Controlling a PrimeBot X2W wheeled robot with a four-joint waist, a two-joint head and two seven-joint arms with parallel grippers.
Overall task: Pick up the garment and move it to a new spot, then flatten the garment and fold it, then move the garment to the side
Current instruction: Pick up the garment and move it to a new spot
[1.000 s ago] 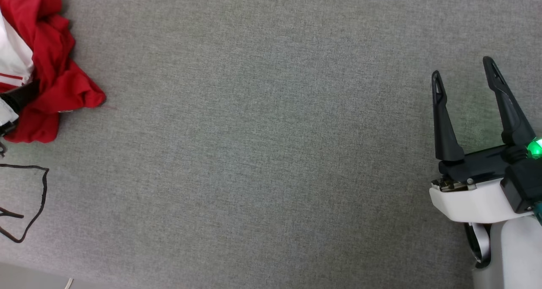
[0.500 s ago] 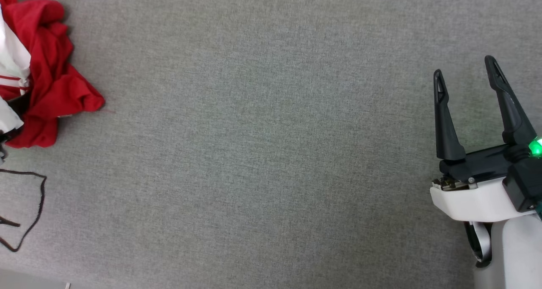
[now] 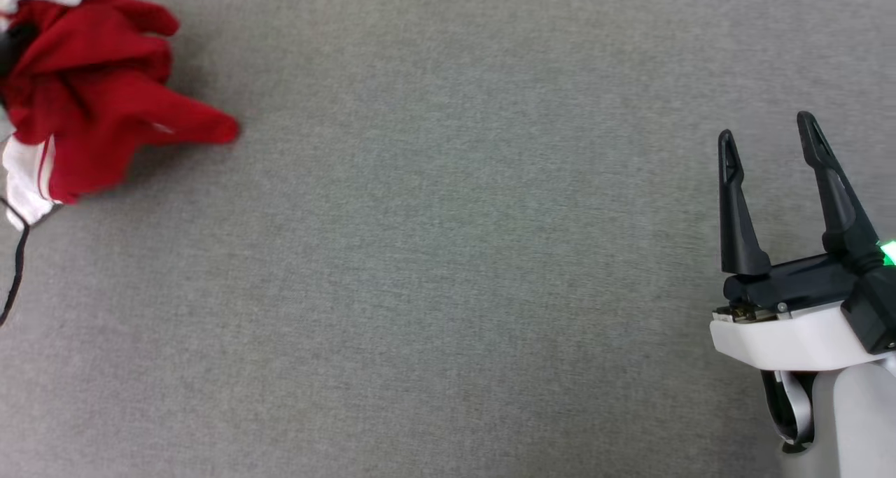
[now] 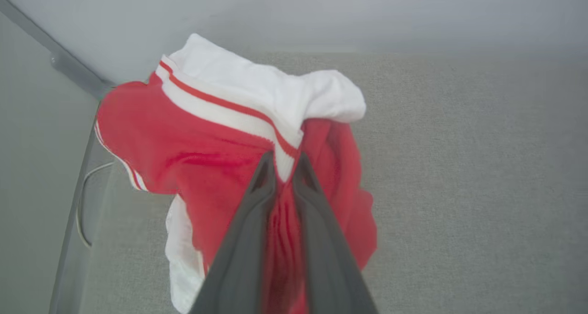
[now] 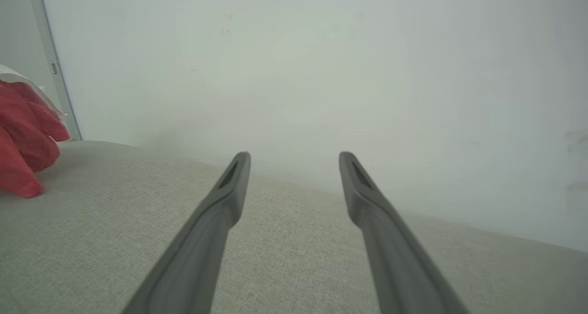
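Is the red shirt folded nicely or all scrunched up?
Scrunched up: the shirt is bunched in wrinkly lumps, pinched by the left claw.

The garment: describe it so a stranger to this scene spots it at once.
Take the wide grey woven surface and go to its far left in the head view. There a bunched red jersey T-shirt with white sleeves and red-striped white trim is pinched between the left gripper's dark fingers. Nothing else is red; the right gripper's fingers stand open, empty.
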